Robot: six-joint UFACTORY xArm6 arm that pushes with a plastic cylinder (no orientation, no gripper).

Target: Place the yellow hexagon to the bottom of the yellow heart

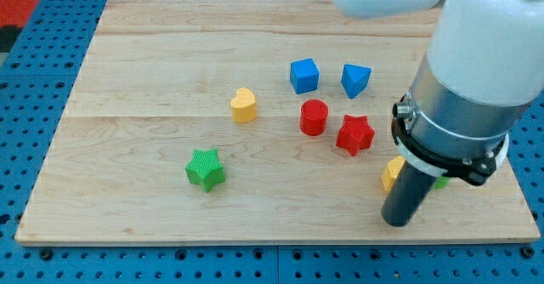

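While the yellow heart (pixel 244 105) sits apart, my tip (pixel 396 221) (no pincer) is near the yellow hexagon (pixel 391 173).

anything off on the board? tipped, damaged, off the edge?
Nothing damaged or off the board. Only oddity: the yellow hexagon is mostly hidden behind my rod, with a sliver of a green block behind it, shape unreadable. My tip sits just below the hexagon, far right of the yellow heart.
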